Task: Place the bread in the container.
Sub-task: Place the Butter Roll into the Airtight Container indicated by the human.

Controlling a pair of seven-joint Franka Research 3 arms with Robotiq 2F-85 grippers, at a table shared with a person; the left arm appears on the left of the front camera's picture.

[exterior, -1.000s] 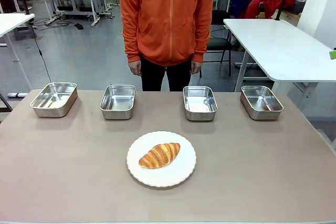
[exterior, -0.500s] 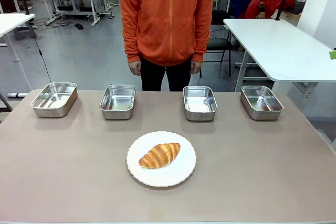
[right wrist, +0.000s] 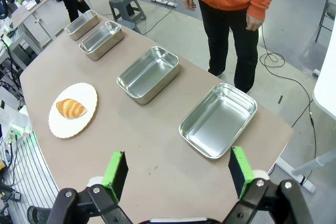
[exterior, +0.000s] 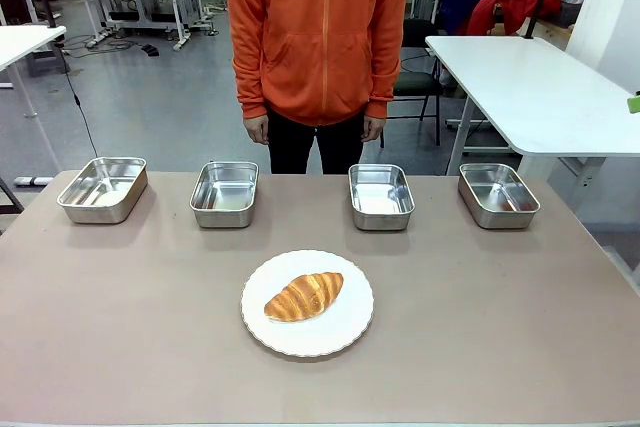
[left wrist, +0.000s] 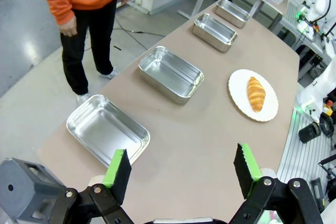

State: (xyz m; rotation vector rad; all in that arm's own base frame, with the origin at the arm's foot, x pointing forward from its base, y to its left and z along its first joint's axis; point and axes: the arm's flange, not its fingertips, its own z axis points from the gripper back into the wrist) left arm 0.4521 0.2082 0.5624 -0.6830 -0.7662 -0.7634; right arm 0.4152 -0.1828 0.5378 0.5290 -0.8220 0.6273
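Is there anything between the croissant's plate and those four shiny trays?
No. In the front view, only bare brown tabletop lies between the white plate holding the croissant and the row of steel trays.

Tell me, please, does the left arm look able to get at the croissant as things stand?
Probably yes: the left pincer hangs open above the table, and the croissant lies uncovered on its white plate, with nothing standing between them.
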